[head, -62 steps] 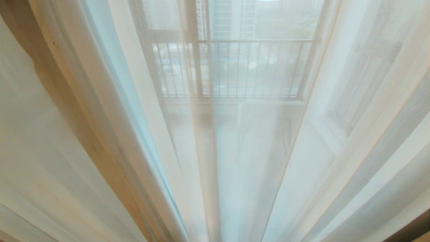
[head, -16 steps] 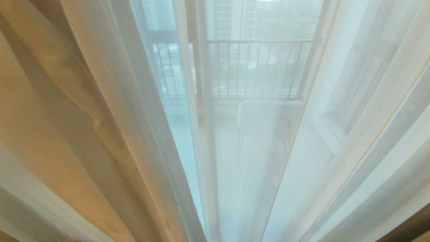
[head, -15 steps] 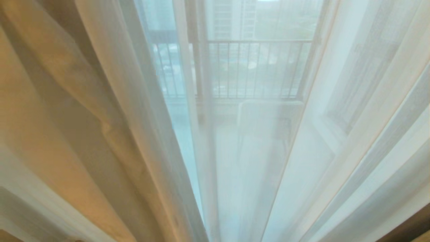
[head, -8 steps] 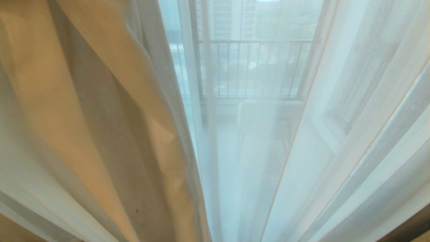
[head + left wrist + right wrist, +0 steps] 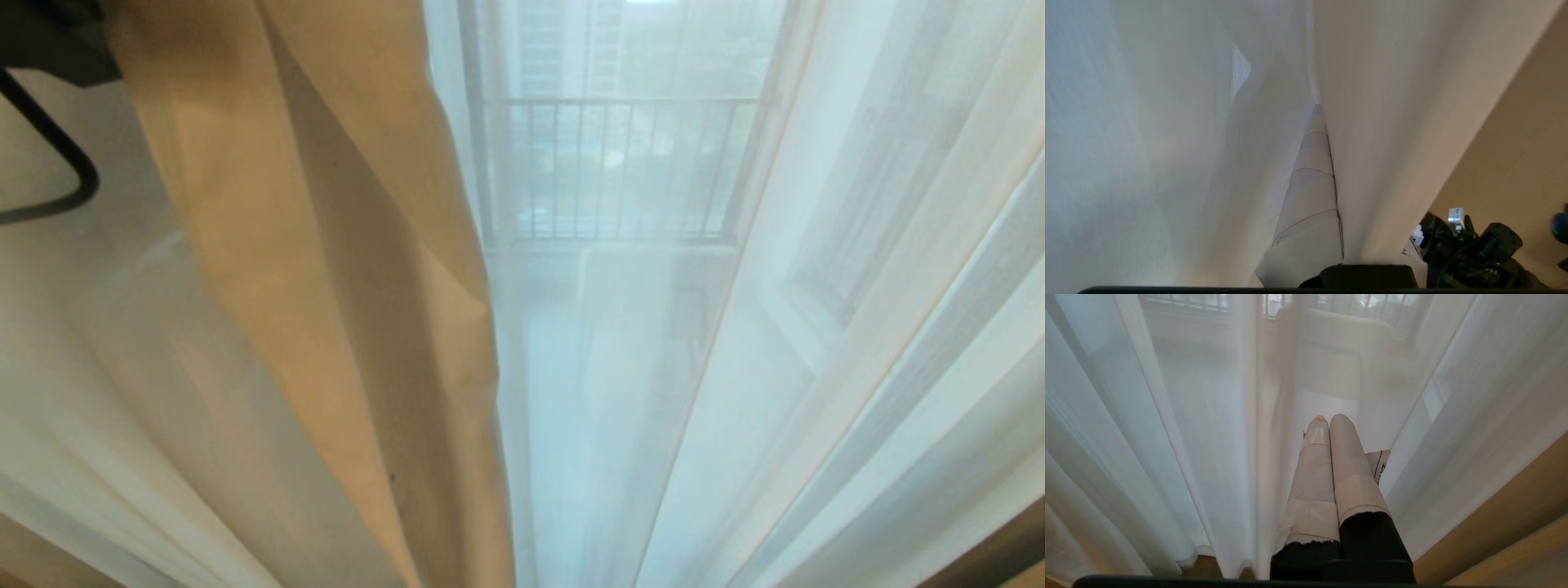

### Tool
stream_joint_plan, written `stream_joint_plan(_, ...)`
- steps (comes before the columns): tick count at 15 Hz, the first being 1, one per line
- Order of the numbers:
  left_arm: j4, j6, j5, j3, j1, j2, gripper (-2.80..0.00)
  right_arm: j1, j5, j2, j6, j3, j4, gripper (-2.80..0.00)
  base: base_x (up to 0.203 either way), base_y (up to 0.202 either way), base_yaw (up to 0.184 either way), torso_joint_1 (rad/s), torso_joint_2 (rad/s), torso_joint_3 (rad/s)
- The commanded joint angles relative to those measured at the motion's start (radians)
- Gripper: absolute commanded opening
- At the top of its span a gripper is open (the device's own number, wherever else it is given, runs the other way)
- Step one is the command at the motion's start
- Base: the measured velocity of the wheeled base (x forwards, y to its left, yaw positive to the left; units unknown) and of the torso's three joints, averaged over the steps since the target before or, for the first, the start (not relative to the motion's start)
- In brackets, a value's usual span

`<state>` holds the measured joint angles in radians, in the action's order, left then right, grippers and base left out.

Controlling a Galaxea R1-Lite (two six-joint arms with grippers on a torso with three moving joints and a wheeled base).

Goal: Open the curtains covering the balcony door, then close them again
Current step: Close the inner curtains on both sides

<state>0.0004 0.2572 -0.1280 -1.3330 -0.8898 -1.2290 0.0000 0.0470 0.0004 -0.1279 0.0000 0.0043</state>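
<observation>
Left pincer (image 5: 1316, 122): clenched on a fold of the sheer curtains (image 5: 343, 327), whose long axis runs vertically; the gathered panel hangs left of the balcony door (image 5: 620, 163). Right pincer (image 5: 1327, 420): clenched, empty, fabric just ahead. Left arm nearer the working edge.

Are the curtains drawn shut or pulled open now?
Shut: the curtains hang across the whole head view, and the balcony railing shows only through the fabric.
</observation>
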Motion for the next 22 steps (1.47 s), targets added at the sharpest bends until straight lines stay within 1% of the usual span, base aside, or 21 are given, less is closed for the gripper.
stream_joint_plan(1, 0.001, 0.002, 0.004, 0.006, 0.004, -0.034, -2.80, 0.000, 0.001, 0.000, -0.001, 0.000, 0.000, -2.80, 0.000, 0.000, 0.000, 0.000, 0.00, 0.000)
stream_joint_plan(3, 0.001, 0.000, 0.033, 0.014, 0.009, -0.051, -2.80, 0.000, 0.001, 0.000, -0.001, 0.000, 0.000, -2.80, 0.000, 0.000, 0.000, 0.000, 0.00, 0.000)
stream_joint_plan(4, 0.001, -0.001, 0.065, 0.017, 0.012, -0.063, -2.80, 0.000, 0.001, 0.000, -0.001, 0.000, 0.000, -2.80, 0.000, 0.000, 0.000, 0.000, 0.00, 0.000)
stream_joint_plan(7, 0.003, -0.001, 0.141, 0.012, 0.063, -0.103, -2.80, 0.000, 0.001, 0.000, -0.001, 0.000, 0.000, -2.80, 0.000, 0.000, 0.000, 0.000, 0.00, 0.000)
stream_joint_plan(9, 0.005, -0.001, 0.179, 0.017, 0.068, -0.122, -2.80, 0.000, 0.001, 0.000, -0.001, 0.000, 0.000, -2.80, 0.000, 0.000, 0.000, 0.000, 0.00, 0.000)
stream_joint_plan(14, 0.003, 0.016, 0.175, 0.034, 0.112, -0.154, -2.80, 0.000, 0.001, 0.000, -0.001, 0.000, 0.000, -2.80, 0.000, 0.000, 0.000, 0.000, 0.00, 0.000)
stream_joint_plan(19, 0.001, 0.019, 0.173, 0.036, 0.134, -0.153, -2.80, 0.000, 0.001, 0.000, -0.001, 0.000, 0.000, -2.80, 0.000, 0.000, 0.000, 0.000, 0.00, 0.000)
stream_joint_plan(22, -0.002, 0.011, 0.176, 0.075, 0.134, -0.139, -2.80, 0.000, 0.001, 0.000, -0.001, 0.000, 0.000, -2.80, 0.000, 0.000, 0.000, 0.000, 0.00, 0.000)
